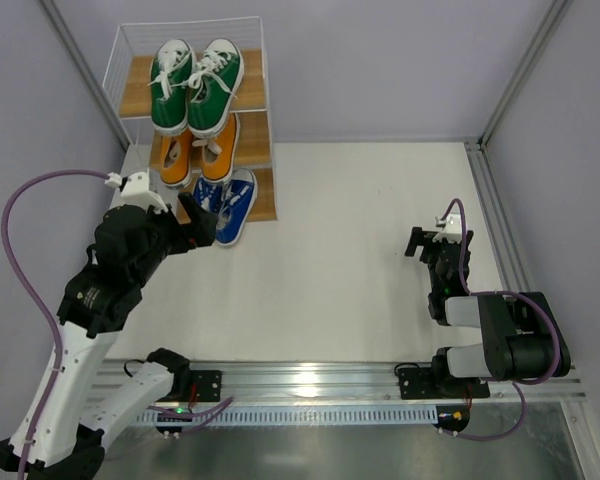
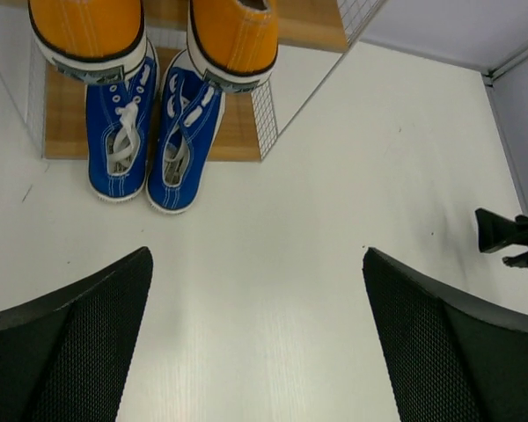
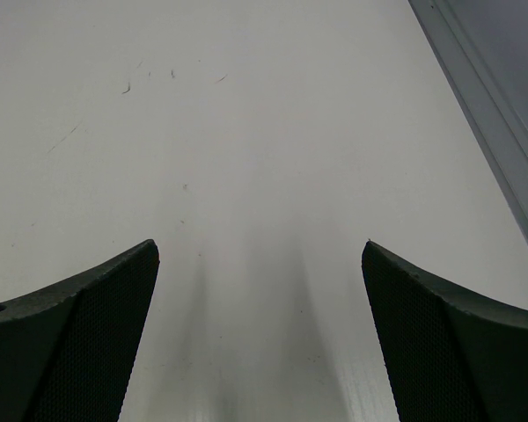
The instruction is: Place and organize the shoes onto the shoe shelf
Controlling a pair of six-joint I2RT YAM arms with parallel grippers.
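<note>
three pairs on the stepped shelf, both grippers empty

the blue sneakers (image 2: 150,132) sit side by side on the lowest board of the shoe shelf (image 1: 132,95). their toes are tucked under the orange sneakers (image 1: 198,150) on the middle tier, and their heels jut past the board's front edge over the white table (image 1: 360,250). the green sneakers (image 1: 195,85) fill the top tier. the left gripper (image 2: 257,257) hangs just in front of the blue pair, jaws spread wide with nothing between them. the right gripper (image 3: 260,251) is well apart on the table's right side, jaws also spread over bare tabletop.
</note>
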